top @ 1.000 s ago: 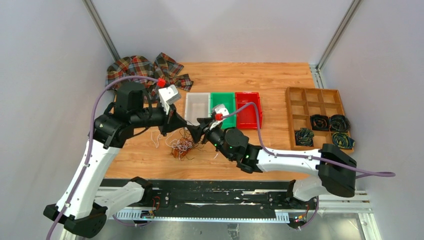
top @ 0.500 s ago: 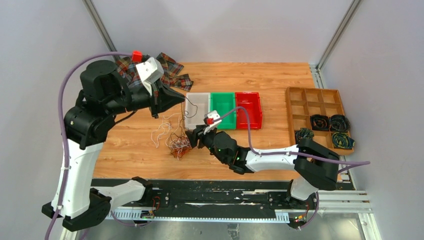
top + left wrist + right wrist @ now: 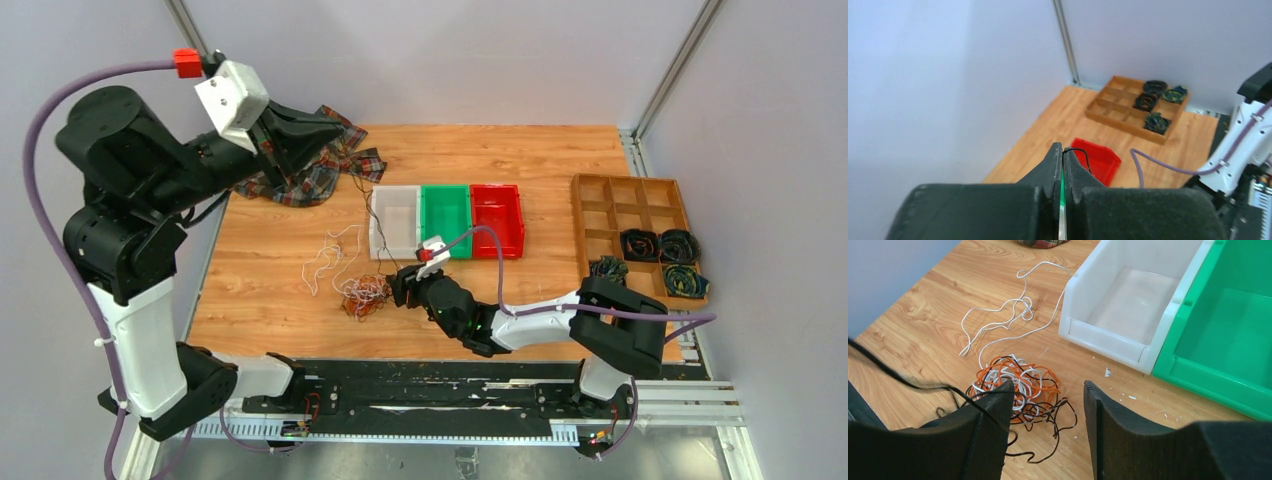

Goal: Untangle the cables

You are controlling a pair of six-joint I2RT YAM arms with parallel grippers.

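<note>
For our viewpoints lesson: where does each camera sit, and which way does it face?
Top: above and behind, looking down on the table; left arm and right arm show.
Left wrist: on the raised left arm, facing the red bin past fingers shut on a black wire.
Right wrist: low, facing the tangled wires between its open fingers.
Top and right wrist share the white bin.
</note>
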